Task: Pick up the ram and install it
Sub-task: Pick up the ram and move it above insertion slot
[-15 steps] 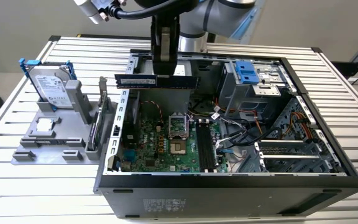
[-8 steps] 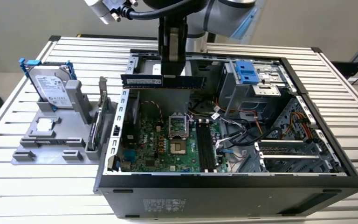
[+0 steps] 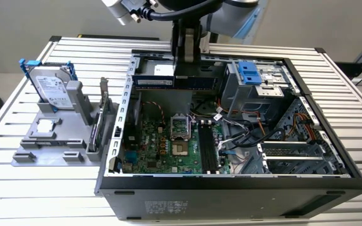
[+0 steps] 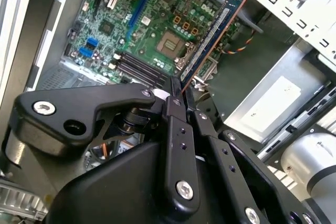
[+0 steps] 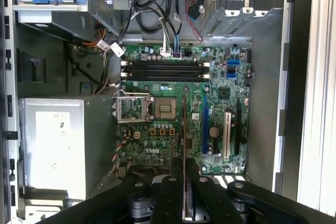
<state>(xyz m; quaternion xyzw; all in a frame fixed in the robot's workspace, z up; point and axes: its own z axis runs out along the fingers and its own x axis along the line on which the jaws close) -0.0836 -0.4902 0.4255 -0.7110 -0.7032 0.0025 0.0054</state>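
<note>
Slatted metal table [image 3: 17,188] carries an open computer case [image 3: 231,190], and above it the claw [image 4: 176,97] pinches the ram [image 4: 215,35], held in the air apart from the empty memory slots [image 5: 163,70]: pickup looks done, seating in a slot not yet

The exterior view looks down from high up, at a slant, onto the open black metal computer case [image 3: 231,181] on the ribbed silver worktop [image 3: 93,52]. It stands far enough off to see the whole case. The arm comes in at twelve o'clock of the case.

The first wrist view looks straight down into the case from close above, past the black end effector [image 5: 185,169]. The second wrist view sits right behind the end effector [image 4: 181,95] and looks along the long thin dark ram stick [image 4: 215,35] it grips.

All three views share the flat green circuit board [image 3: 168,141] [image 5: 215,77] [image 4: 152,35].
</note>
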